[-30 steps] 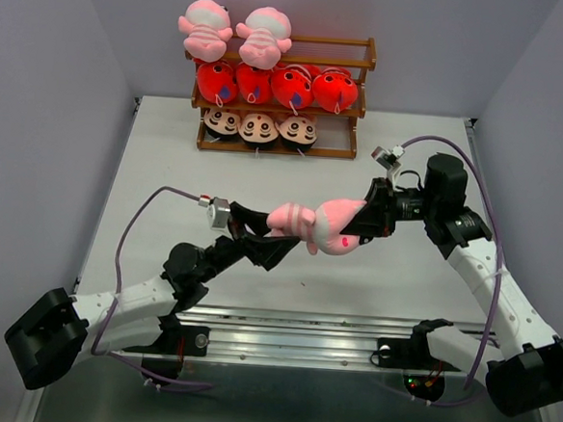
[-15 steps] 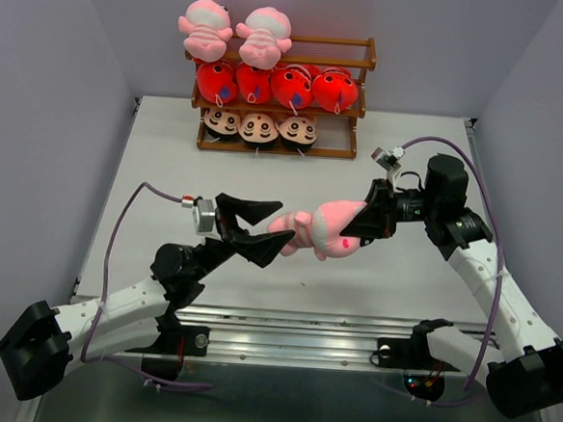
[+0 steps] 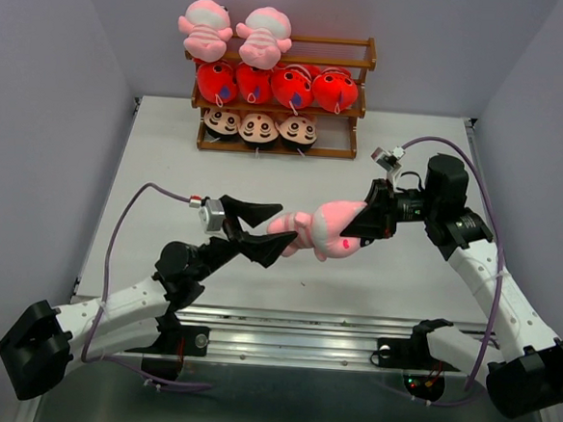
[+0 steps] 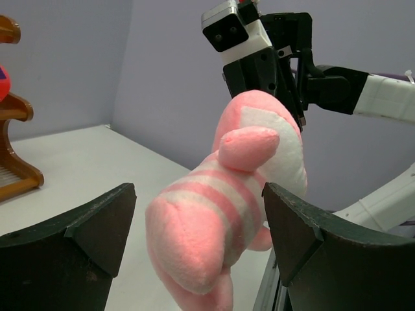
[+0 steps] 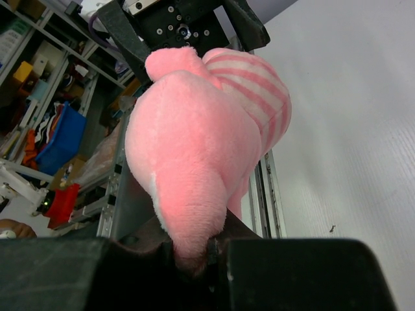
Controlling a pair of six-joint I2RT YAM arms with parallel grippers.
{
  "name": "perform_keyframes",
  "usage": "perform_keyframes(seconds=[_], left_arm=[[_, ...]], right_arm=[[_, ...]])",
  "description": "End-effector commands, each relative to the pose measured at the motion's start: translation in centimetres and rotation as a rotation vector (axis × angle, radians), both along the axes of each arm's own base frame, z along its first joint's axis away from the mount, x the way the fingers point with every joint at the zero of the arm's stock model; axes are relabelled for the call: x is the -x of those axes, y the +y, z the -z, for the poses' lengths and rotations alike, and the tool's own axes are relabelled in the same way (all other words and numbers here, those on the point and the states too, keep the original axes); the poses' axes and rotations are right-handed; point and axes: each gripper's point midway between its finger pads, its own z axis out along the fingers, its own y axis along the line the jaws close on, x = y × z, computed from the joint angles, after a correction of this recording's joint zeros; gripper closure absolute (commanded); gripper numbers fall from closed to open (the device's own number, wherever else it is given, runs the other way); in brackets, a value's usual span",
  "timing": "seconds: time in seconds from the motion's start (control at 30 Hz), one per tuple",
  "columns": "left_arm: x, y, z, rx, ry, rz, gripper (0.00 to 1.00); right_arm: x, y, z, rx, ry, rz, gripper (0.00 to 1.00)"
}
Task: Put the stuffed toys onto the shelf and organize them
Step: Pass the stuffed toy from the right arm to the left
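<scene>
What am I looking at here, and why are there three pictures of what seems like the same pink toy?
These are two robot arms bolted to a table. The wide picture looks down from above; the other two come from small cameras on each arm's wrist. The right end effector, a two-finger pincer, is pinching a pink striped plush toy and holding it above the table. The left end effector is open, its fingers on either side of the toy's other end. At the back stands a wooden shelf holding two pink toys, four red fish and three dolls.
</scene>
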Motion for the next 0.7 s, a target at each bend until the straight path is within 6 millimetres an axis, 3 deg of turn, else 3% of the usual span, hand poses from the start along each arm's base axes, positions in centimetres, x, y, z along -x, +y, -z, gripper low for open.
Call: perform_keyframes(seconds=[0.0, 0.33, 0.67], left_arm=[[0.0, 0.9, -0.6, 0.037, -0.021, -0.033, 0.1], [1.0, 0.0, -0.7, 0.073, -0.02, 0.056, 0.12], [1.5, 0.0, 0.7, 0.061, 0.002, 0.08, 0.14]], right_arm=[[0.6, -0.2, -2.2, -0.035, -0.088, -0.031, 0.99], [0.4, -0.3, -2.5, -0.038, -0.102, -0.025, 0.99], [0.2, -0.5, -3.0, -0.041, -0.123, -0.011, 0.99]])
